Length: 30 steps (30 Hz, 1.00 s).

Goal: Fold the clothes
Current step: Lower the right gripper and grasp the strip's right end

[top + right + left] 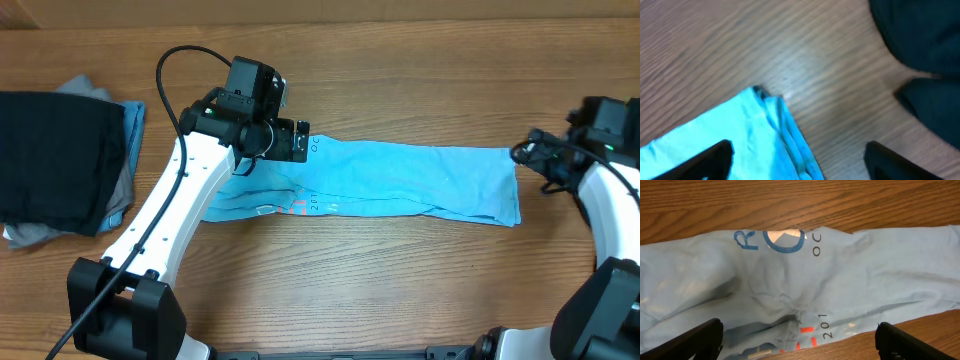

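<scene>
A light sky-blue T-shirt [400,178] lies folded into a long strip across the middle of the table, with blue, black and red lettering near its left part [790,245]. My left gripper [297,141] is open and empty high above the shirt's left part, its fingers wide apart in the left wrist view [799,341]. My right gripper [530,160] is open and empty just past the shirt's right end; the right wrist view shows the shirt's layered corner [775,120] between the fingers [797,159].
A stack of folded shirts, black on top [50,160] over grey and blue ones [130,130], sits at the left edge. Bare wooden table [400,280] lies in front of the strip. A dark cloth [920,45] shows in the right wrist view.
</scene>
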{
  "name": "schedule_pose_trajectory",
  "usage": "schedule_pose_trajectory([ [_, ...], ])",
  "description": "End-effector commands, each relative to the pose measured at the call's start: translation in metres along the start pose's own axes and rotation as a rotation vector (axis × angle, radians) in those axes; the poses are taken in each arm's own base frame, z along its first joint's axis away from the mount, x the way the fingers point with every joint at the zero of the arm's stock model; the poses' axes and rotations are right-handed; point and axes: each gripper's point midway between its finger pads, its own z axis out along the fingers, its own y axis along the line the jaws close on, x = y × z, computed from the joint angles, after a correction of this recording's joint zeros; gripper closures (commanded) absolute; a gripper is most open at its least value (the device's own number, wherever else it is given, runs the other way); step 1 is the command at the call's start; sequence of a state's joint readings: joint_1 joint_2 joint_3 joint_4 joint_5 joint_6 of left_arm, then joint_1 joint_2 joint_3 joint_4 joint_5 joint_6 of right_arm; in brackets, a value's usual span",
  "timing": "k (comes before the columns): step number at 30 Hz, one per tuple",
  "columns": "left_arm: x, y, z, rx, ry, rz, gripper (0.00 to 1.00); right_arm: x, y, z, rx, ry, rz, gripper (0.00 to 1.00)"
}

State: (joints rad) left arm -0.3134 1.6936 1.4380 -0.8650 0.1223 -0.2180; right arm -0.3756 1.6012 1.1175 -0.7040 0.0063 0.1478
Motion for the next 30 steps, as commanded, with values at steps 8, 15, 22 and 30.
schedule_pose_trajectory([
  [8, 0.001, 0.002, 0.002, -0.011, 0.003, -0.01, 0.0, 0.053, -0.002, 0.045, -0.114, 0.253, -0.08, 0.2],
  [15, 0.001, 0.002, 0.002, -0.011, 0.003, -0.01, 0.0, 0.067, 0.008, 0.057, -0.2, 0.306, -0.171, 0.17],
  [22, 0.001, 0.002, 0.002, -0.011, 0.003, -0.01, 0.0, 0.074, 0.018, 0.066, -0.273, 0.331, -0.204, 0.14],
  [30, 0.001, 0.002, 0.002, -0.011, 0.003, -0.01, 0.0, 0.086, 0.036, 0.079, -0.398, 0.371, -0.197, 0.16],
])
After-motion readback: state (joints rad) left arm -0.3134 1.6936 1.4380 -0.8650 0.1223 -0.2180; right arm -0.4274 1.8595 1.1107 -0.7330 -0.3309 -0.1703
